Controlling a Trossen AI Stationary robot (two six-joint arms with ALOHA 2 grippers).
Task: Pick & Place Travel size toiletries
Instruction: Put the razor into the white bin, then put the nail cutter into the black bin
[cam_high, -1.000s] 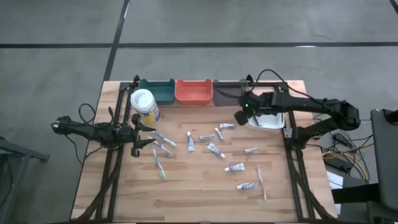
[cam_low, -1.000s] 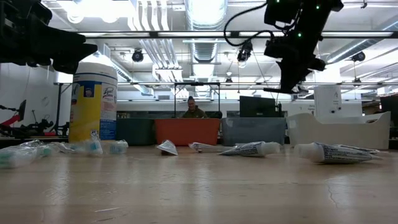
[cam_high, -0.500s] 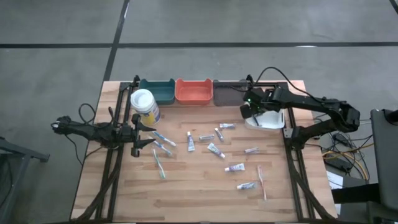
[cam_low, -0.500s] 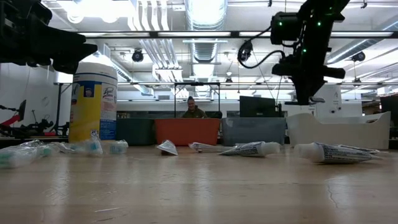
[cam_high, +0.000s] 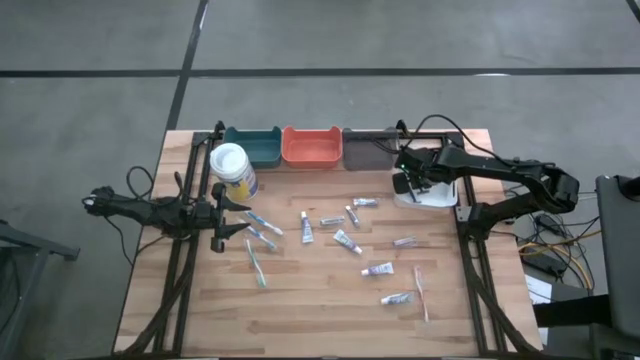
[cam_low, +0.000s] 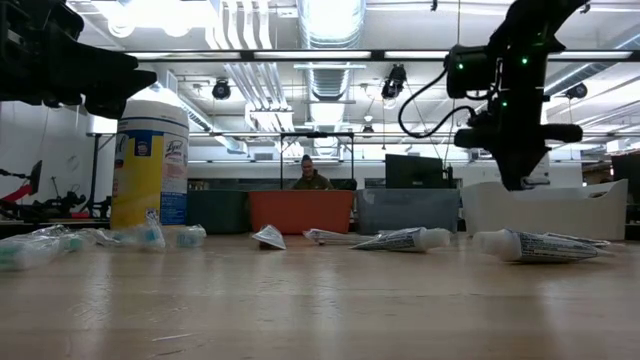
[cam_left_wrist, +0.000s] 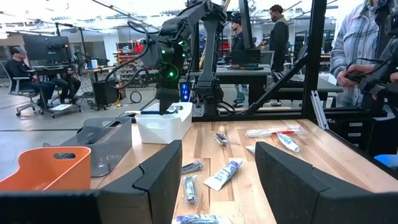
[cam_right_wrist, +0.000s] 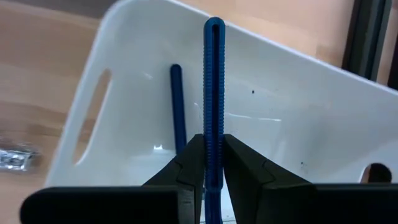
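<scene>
Wooden table (cam_high: 320, 300) in a workshop; right gripper (cam_right_wrist: 208, 163) pinches a blue comb (cam_right_wrist: 213, 93).

A grey floor (cam_high: 400, 30) surrounds the table; ceiling ducts (cam_low: 330, 40) and lights hang overhead.

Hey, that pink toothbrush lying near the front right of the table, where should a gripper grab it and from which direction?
Grip the pink toothbrush at mid-handle, coming straight down from above. It lies flat, running roughly front to back, so the fingers should close across its narrow width. A small tube sits close beside it, which may crowd that side.
</scene>
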